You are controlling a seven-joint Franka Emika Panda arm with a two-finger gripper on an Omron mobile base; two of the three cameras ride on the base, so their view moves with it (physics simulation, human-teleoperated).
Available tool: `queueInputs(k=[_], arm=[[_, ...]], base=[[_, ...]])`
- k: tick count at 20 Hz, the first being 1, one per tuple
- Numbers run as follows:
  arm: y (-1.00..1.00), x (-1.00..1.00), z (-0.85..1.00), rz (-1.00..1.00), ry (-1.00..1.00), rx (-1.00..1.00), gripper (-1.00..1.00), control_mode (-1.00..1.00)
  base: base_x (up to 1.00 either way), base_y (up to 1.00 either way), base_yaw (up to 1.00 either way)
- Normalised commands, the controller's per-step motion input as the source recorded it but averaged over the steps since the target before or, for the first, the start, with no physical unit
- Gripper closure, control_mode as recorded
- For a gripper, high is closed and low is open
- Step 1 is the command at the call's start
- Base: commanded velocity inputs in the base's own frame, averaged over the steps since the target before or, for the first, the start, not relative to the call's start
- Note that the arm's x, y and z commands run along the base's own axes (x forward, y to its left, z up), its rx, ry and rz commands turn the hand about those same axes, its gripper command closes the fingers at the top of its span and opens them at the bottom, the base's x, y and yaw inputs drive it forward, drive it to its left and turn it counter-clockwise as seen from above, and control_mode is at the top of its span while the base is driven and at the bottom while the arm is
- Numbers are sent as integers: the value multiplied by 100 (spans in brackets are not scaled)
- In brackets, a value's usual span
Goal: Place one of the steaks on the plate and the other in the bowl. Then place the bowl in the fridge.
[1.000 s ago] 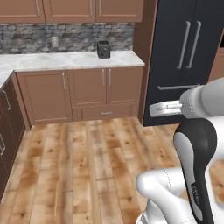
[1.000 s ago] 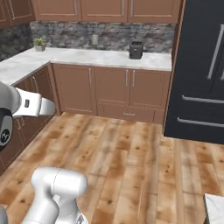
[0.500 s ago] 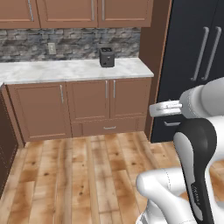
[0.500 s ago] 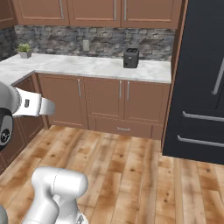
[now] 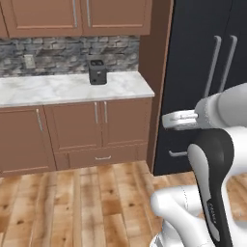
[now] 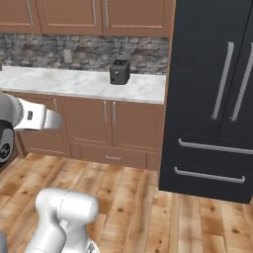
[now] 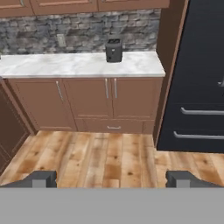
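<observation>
**Base in transit, gripper empty, fridge shut**

The fridge (image 6: 212,99) is seen at the right of both base views, tall and black, with both doors and both drawers closed. Left of it a marble counter (image 5: 67,87) runs over brown cabinets (image 6: 106,126), with a small black toaster (image 7: 113,50) at the far edge near the stone backsplash (image 5: 62,53). Wood floor (image 7: 100,153) lies in the near field.

No steak, plate or bowl is found on this stretch of counter, so their location cannot be given from these views.

The gripper (image 7: 111,179) is held level, aimed at the cabinets, fingers (image 7: 41,178) spread wide with nothing between them.

Step in hand, as judged: the base is being driven or turned to find the steaks. The arm is best kept tucked and the fingers left apart while driving; the base should be stopped square to whichever counter carries the food, close enough that the first steak can be taken from above without a long reach. The fridge corner should be given clearance.

Against the earlier frames: the whole picture has shifted, so the camera was moved. The fridge is now closer and larger, and the left corner counter has dropped out.
</observation>
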Motion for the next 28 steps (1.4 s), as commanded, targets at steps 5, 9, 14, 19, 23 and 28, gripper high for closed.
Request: queueInputs(k=[5,9,14,19,23,28], arm=[[0,0,0,0,0,0,-100,100],[0,0,0,0,0,0,-100,100],[0,0,0,0,0,0,-100,100],[0,0,0,0,0,0,-100,100],[0,0,0,0,0,0,-100,100],[0,0,0,0,0,0,-100,100]], base=[[-49,-100,-1],[-41,-100,4],[2,-100,11],[100,-54,-4],[100,-99,0],[14,-100,0]])
